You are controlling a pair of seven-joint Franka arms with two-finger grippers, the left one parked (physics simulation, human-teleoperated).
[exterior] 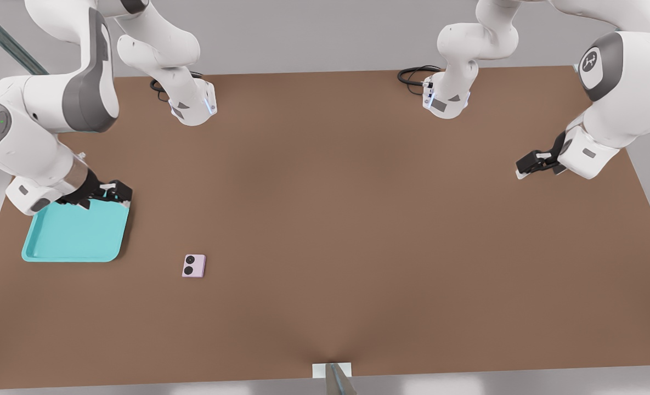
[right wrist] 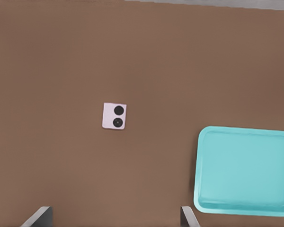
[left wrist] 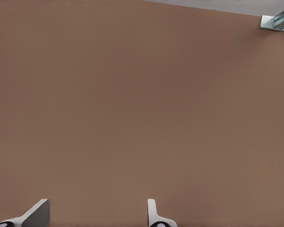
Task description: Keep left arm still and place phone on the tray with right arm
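Currently hovering pincer point(exterior: 117, 196), fingers spread and holding nothing, over far corner of tray point(exterior: 72, 236); phone point(exterior: 193, 265) lying flat on table point(exterior: 357, 219) near tray, ungrasped; needing reach across and descent onto phone.

Matt brown table point(exterior: 357, 219) filling the frame, smooth and unpatterned. At left, the turquoise tray point(exterior: 72, 241) looks like smooth plastic with a soft sheen. Lower left of centre, the phone point(exterior: 193, 266) shows a pale satin face. Over the tray's upper right corner the gripper point(exterior: 111, 196) is matt black, its arm glossy white
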